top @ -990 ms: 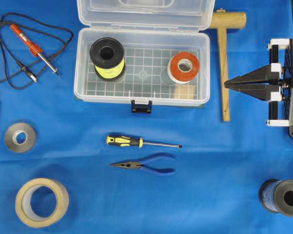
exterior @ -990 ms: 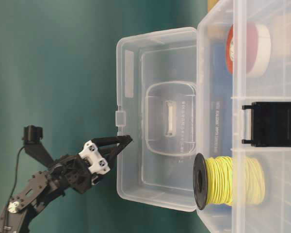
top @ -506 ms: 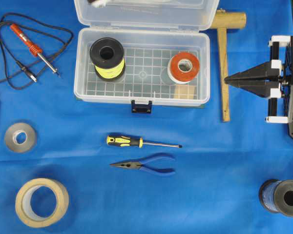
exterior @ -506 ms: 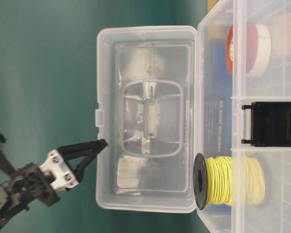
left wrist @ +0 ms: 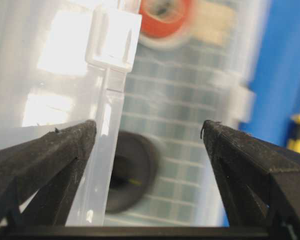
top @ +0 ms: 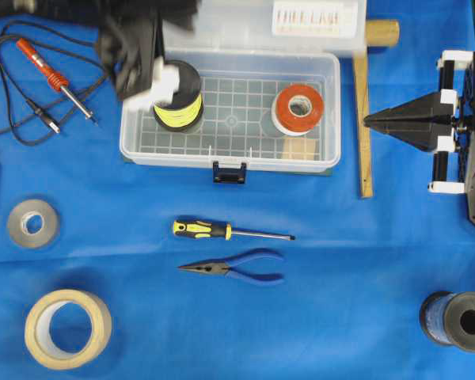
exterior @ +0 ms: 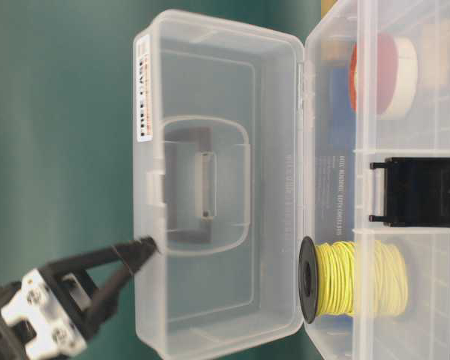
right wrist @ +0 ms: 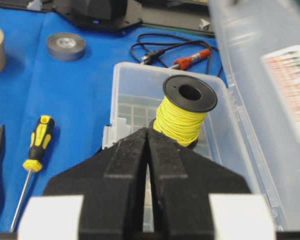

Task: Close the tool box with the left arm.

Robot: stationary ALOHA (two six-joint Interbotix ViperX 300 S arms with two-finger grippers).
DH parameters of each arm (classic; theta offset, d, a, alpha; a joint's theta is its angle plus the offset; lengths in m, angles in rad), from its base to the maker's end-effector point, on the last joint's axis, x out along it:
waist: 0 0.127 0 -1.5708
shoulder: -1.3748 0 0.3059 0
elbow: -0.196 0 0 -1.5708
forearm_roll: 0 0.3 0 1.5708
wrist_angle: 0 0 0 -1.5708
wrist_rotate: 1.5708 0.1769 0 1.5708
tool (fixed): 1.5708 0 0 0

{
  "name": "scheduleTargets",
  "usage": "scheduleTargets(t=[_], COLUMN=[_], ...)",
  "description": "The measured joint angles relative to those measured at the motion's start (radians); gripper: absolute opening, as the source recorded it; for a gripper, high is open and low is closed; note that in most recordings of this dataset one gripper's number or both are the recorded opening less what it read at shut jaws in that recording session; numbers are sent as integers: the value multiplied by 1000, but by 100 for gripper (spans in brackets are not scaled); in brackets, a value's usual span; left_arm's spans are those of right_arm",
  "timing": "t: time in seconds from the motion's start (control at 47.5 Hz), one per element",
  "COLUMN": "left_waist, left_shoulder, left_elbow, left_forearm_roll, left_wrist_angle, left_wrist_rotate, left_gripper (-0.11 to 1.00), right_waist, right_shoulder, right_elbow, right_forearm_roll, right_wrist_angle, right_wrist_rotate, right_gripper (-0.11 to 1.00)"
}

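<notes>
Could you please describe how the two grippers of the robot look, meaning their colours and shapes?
Both are matte black with white fittings. The left gripper has two long fingers that taper to pointed tips, with a rough, grainy surface. The right gripper has the same black wedge-shaped fingers, and white blocks sit beside their base. Screws show in the left gripper's white fitting in the table-level view.

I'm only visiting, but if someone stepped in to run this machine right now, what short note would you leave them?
Left pincer: open, holding nothing, one finger against the rim of the lid.
Right pincer: shut, empty, parked beside the tool box.
Lid is partway over, not yet down. Inside are a yellow wire spool and red tape.
Left to do: push the lid fully down; the black latch is unfastened.
</notes>
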Motion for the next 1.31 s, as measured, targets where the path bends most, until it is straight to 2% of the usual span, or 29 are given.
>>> scheduleTargets(t=[0.421,0.59,0.737,0.843,1.032,1.306], left_waist=[-224,-298,-304,-302,-302,-304], left_shoulder=[-28,-64,-147,-230,-449,-772], left_elbow=[72,72,100,158,319,634], left_forearm_roll=[0,2,5,6,6,8], left_wrist_angle=[6,5,-43,-118,-295,-572], left_wrist_rotate=[-156,-172,-166,-160,-161,-160], left_gripper=[87,87,86,86,86,86], right_waist=[0,0,0,-2,0,0], right_shoulder=[2,2,0,0,0,-2], right_elbow=[0,-2,-2,-2,-2,-2], right_forearm_roll=[0,0,0,0,0,0], right_wrist_angle=[-2,-3,-12,-14,-17,-21], right_wrist_rotate=[0,0,0,0,2,2], right_gripper=[0,0,0,0,0,0])
